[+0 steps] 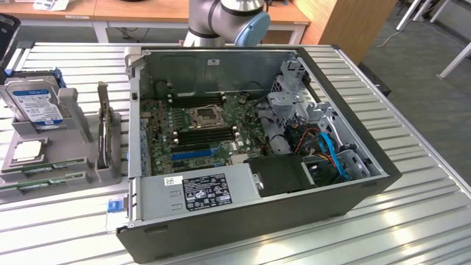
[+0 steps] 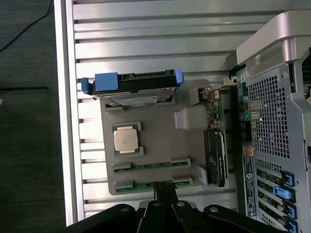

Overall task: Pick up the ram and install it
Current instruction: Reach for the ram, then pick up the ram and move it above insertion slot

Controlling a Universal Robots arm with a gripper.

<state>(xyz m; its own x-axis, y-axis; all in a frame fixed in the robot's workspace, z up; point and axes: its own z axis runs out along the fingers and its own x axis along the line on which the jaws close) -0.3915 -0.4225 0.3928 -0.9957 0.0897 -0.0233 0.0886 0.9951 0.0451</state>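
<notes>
Two green ram sticks [image 1: 43,165] lie side by side in slots at the front of a grey holder [image 1: 72,152], to the exterior view's left of the open computer case [image 1: 346,182]. In the wrist view the same sticks appear as one ram stick [image 2: 146,166] and a second [image 2: 131,186] on the holder [image 2: 160,141]. My gripper [image 2: 164,190] hangs above the holder with its dark fingers pressed together, shut and holding nothing. Its tip overlaps the middle of the nearer stick. Long black memory slots [image 1: 206,136] sit empty on the motherboard beside the CPU socket.
The holder also carries a blue-labelled hard drive [image 1: 33,105], a CPU chip [image 1: 30,150] and an upright card [image 1: 107,132]. The arm's base [image 1: 220,16] stands behind the case. Everything rests on a slatted metal table [image 1: 412,221] whose edge is close to the holder [image 2: 68,121].
</notes>
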